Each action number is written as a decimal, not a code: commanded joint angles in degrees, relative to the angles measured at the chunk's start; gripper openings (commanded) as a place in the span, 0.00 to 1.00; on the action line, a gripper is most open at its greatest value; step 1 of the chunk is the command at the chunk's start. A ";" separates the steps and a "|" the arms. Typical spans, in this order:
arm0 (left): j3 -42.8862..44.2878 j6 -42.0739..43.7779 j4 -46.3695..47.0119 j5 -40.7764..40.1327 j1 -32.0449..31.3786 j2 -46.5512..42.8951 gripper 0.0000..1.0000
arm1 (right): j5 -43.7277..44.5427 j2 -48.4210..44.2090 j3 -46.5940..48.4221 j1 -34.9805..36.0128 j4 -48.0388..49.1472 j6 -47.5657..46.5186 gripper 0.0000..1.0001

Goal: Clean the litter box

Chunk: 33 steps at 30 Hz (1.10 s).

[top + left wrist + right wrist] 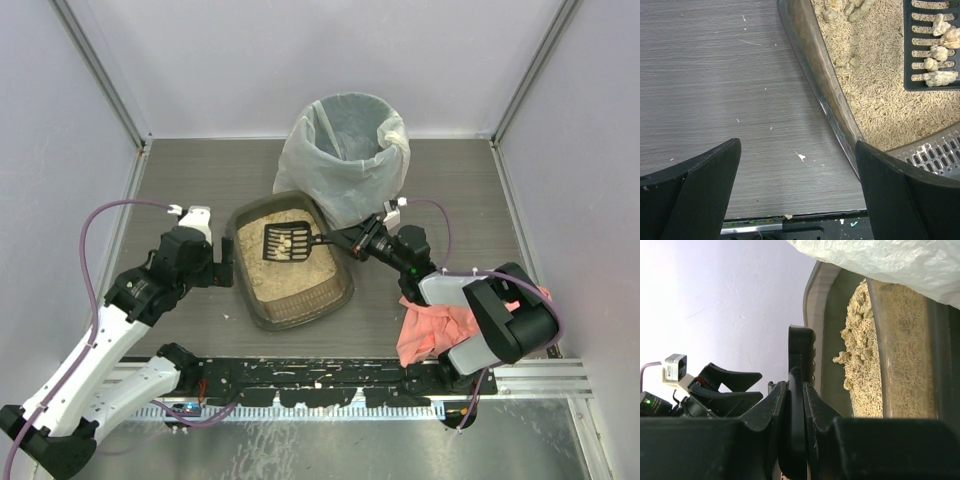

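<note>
Currently, the litter box (300,315) is seen at the middle of the table (200,180), just in front of the white-bagged bin (345,150), with tan litter (880,105) spread over its floor. A black slotted scoop (287,243) is held above the litter, and about 5 pale clumps (940,50) are carried on it. Its handle is pinched by the right gripper (795,390), whose fingers are pressed together on it. The left gripper (797,145) is spread wide at the box's left wall. 1 finger (900,190) is placed against or just beside the rim, contact cannot be confirmed, and nothing is clamped.

Several risks are judged likely from here. The clumps are only resting on the slats, so they could be shed onto the table if the scoop is tilted or jerked on the way to the bin. The bag's slack rim could be caught by the scoop's edge and the bin tipped or dragged. The thin handle could be twisted in the pinch by the load. Since the box is not gripped, it could be pushed aside if it is knocked by the scoop.
</note>
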 commanded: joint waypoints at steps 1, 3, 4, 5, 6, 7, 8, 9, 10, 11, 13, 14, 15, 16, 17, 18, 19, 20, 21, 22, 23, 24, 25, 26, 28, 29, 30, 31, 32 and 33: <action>-0.58 0.28 3.41 0.29 -0.17 -1.92 0.98 | -0.75 -3.61 2.09 -0.45 -0.76 0.50 0.01; -1.14 0.13 5.07 0.16 -0.22 -2.69 0.98 | -0.82 -4.80 2.98 -0.45 -2.72 0.47 0.01; -1.51 0.03 5.63 -0.06 -0.22 -3.27 0.98 | -0.84 -5.60 3.47 -0.42 -4.45 0.28 0.01; -1.77 -0.05 6.01 -0.13 -0.26 -3.76 0.98 | -0.70 -6.47 4.10 -0.45 -5.68 -0.03 0.01; -1.96 -0.06 6.24 -0.12 -0.22 -4.16 0.98 | -0.50 -7.35 4.84 -0.45 -7.24 -0.34 0.01; -2.10 -0.07 6.46 -0.23 -0.22 -4.48 0.98 | -0.19 -8.73 5.58 -0.49 -8.98 -0.86 0.01; -2.19 -0.12 6.55 -0.27 -0.15 -4.79 0.98 | 0.05 -9.76 6.54 -0.50 -10.90 -1.41 0.01; -2.28 -0.17 6.63 -0.43 -0.14 -4.96 0.98 | 0.35 -10.81 7.64 -0.51 -13.02 -1.93 0.01; -2.23 -0.16 6.51 -0.52 -0.23 -5.01 0.98 | 0.76 -11.89 8.64 -0.51 -14.82 -2.58 0.01; -2.21 -0.20 6.47 -0.63 -0.22 -4.94 0.98 | 1.18 -12.92 9.69 -0.54 -16.83 -3.21 0.01; -2.03 -0.24 6.20 -0.63 -0.23 -4.46 0.98 | 2.39 -14.94 12.18 -0.61 -20.95 -4.59 0.01; -1.93 -0.24 6.01 -0.48 -0.26 -4.13 0.98 | 3.05 -15.78 13.53 -0.66 -22.87 -5.24 0.01; -1.79 -0.24 5.79 -0.36 -0.23 -3.78 0.98 | 3.70 -16.57 14.84 -0.90 -24.64 -5.97 0.01; -1.68 -0.24 5.58 -0.35 -0.24 -3.49 0.98 | 4.29 -17.25 16.33 -1.21 -26.45 -6.62 0.01; -1.53 -0.24 5.43 -0.42 -0.22 -3.22 0.98 | 5.10 -17.86 17.77 -1.68 -28.14 -7.27 0.01; -1.45 -0.25 5.34 -0.48 -0.22 -3.03 0.98 | 5.76 -18.21 19.34 -2.21 -29.65 -7.72 0.01; -1.47 -0.24 5.32 -0.51 -0.22 -2.97 0.98 | 6.35 -18.50 20.73 -2.84 -31.16 -8.00 0.01; -1.48 -0.25 5.30 -0.56 -0.22 -3.04 0.98 | 6.55 -18.44 22.51 -3.59 -32.34 -8.25 0.01; -1.54 -0.24 5.32 -0.51 -0.20 -3.05 0.98 | 6.46 -18.26 24.35 -4.37 -33.49 -8.47 0.01; -1.53 -0.24 5.26 -0.55 -0.20 -3.11 0.98 | 6.20 -17.98 26.11 -5.38 -34.41 -8.59 0.01; -1.51 -0.24 5.25 -0.59 -0.17 -3.13 0.98 | 5.93 -17.52 28.39 -6.36 -35.02 -8.48 0.01; -1.49 -0.24 5.24 -0.59 -0.21 -3.07 0.98 | 5.84 -17.25 29.73 -7.46 -35.37 -8.13 0.01; -1.56 -0.24 5.16 -0.55 -0.22 -2.98 0.98 | 5.69 -16.83 30.95 -8.75 -35.50 -7.39 0.01; -1.46 -0.24 5.07 -0.59 -0.24 -2.84 0.98 | 5.48 -16.23 32.10 -10.20 -35.48 -6.62 0.01; -1.49 -0.32 4.93 -0.43 -0.21 -2.58 0.98 | 4.97 -15.27 34.46 -13.36 -35.41 -5.37 0.01; -1.49 -0.33 4.89 -0.42 -0.22 -2.46 0.98 | 4.65 -14.80 35.58 -14.95 -35.01 -5.17 0.01; -1.40 -0.33 4.82 -0.37 -0.26 -2.36 0.98 | 4.39 -14.21 36.78 -16.39 -35.03 -5.17 0.01; -1.39 -0.33 4.73 -0.29 -0.27 -2.23 0.98 | 4.20 -13.75 37.96 -17.84 -35.29 -5.26 0.01; -1.40 -0.35 4.71 -0.30 -0.22 -2.13 0.98 | 4.06 -13.15 38.95 -19.22 -35.26 -5.38 0.01; -1.37 -0.33 4.66 -0.26 -0.20 -2.09 0.98 | 3.89 -12.58 39.74 -20.92 -35.32 -5.75 0.01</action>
